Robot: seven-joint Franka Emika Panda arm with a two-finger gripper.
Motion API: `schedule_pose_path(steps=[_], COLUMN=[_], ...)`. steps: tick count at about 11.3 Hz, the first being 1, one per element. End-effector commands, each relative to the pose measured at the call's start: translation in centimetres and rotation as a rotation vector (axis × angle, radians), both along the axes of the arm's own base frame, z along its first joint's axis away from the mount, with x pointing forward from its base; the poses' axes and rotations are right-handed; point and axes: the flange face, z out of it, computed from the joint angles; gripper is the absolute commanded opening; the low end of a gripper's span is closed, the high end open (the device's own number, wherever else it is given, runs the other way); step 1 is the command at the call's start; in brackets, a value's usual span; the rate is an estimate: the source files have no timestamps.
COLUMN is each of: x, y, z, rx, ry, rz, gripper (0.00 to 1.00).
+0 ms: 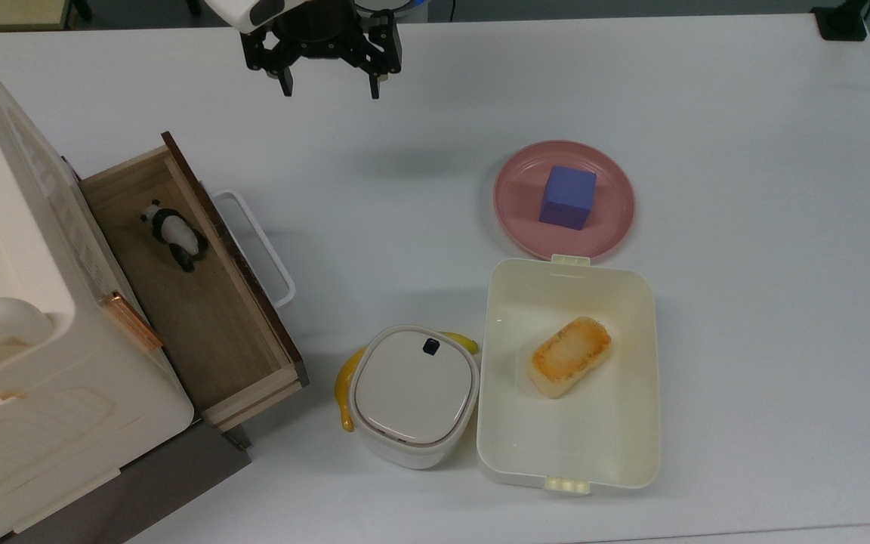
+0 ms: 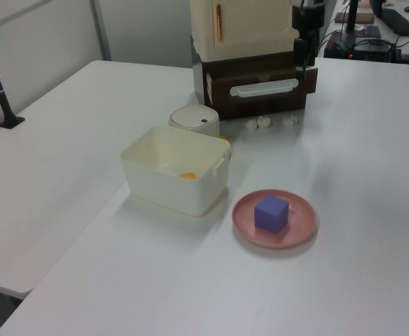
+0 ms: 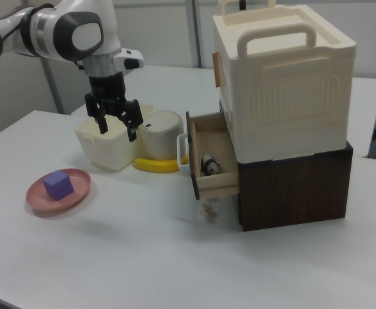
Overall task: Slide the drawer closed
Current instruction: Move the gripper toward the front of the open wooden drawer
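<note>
— At the top view's left edge of the table, what stands there?
— The drawer, pulled out of the dark lower block under a cream cabinet. Its brown front and white handle face the table's middle, and a toy panda lies inside.

— And the gripper?
— It hangs above the table's far edge in the top view, fingers apart, holding nothing, well apart from the handle.

— What else sits on the table?
— A pink plate with a purple block near the middle. Just beside it, toward the near edge, an open cream lunch box with a piece of toasted bread. Touching the box's left side, a small lidded white bin, with a banana beside it.
</note>
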Motion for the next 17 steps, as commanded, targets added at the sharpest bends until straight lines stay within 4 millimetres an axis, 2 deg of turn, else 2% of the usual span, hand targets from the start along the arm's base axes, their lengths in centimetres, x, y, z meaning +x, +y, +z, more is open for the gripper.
schedule_pose_path(steps=[1, 6, 7, 8, 10, 11, 13, 14, 15, 17], x=[-0.9, -0.9, -0.9, -0.9, -0.8, -0.5, 0.5, 1.8, 3.2, 5.7], y=[0.0, -0.1, -0.1, -0.1, 0.1, 0.1, -0.1, -0.3, -1.0, -3.2], z=[0.5, 0.2, 0.3, 0.1, -0.1, -0.7, -2.8, -4.9, -7.5, -10.4], rx=[-0.011, -0.011, -0.01, -0.01, -0.007, -0.009, -0.028, -0.044, -0.066, -0.082], ry=[-0.007, 0.002, 0.002, 0.005, 0.012, 0.017, 0.042, 0.048, 0.045, 0.006], rz=[-0.006, -0.012, -0.014, -0.014, -0.05, -0.145, -0.352, -0.449, -0.549, -0.711], gripper=[1.0, 1.0, 0.95, 0.85, 0.48, 0.37, 0.32, 0.3, 0.2, 0.16])
